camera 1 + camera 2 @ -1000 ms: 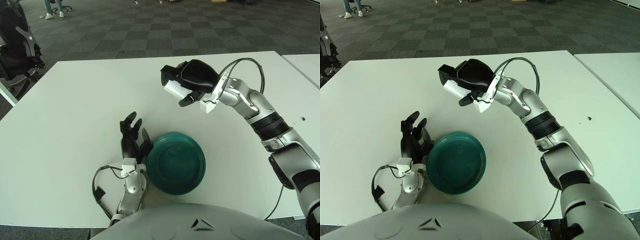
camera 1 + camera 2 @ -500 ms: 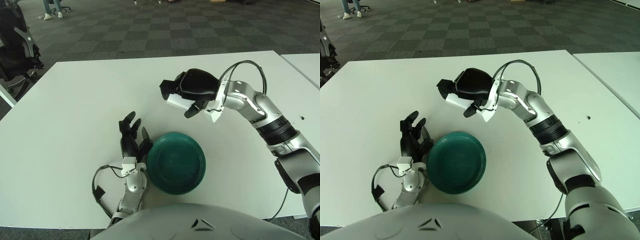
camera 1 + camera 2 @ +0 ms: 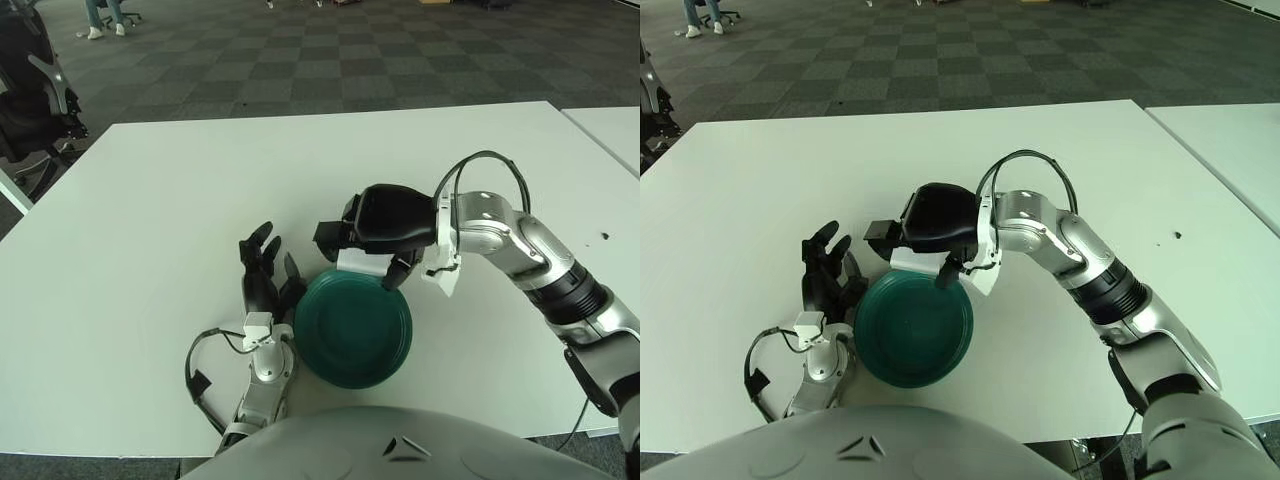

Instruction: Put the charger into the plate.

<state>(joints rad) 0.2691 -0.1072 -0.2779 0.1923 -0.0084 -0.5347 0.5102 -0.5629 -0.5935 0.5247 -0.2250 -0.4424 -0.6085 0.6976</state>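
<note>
Left hand point(image 3: 265, 280) is at the near-left of the table point(image 3: 150, 200), just left of the plate point(image 3: 352, 328), fingers spread and pointing away from the robot, holding nothing. Fingertips look very close to the plate's left rim; can't tell if they touch it.

Plate is dark green, sits flat on the table near the front edge, nothing lying inside it.

Right hand point(image 3: 375, 228) reaches in from the right, palm down, over the plate's far rim. Its black fingers are curled around the charger point(image 3: 360, 264), a small white block that shows just under the hand. Charger is at the plate's far edge, gripped in the hand; whether its lower face touches the rim is unclear from either eye, since the hand covers most of it.

Right forearm runs back to the right side of the table, with a black cable looping above the wrist.
</note>
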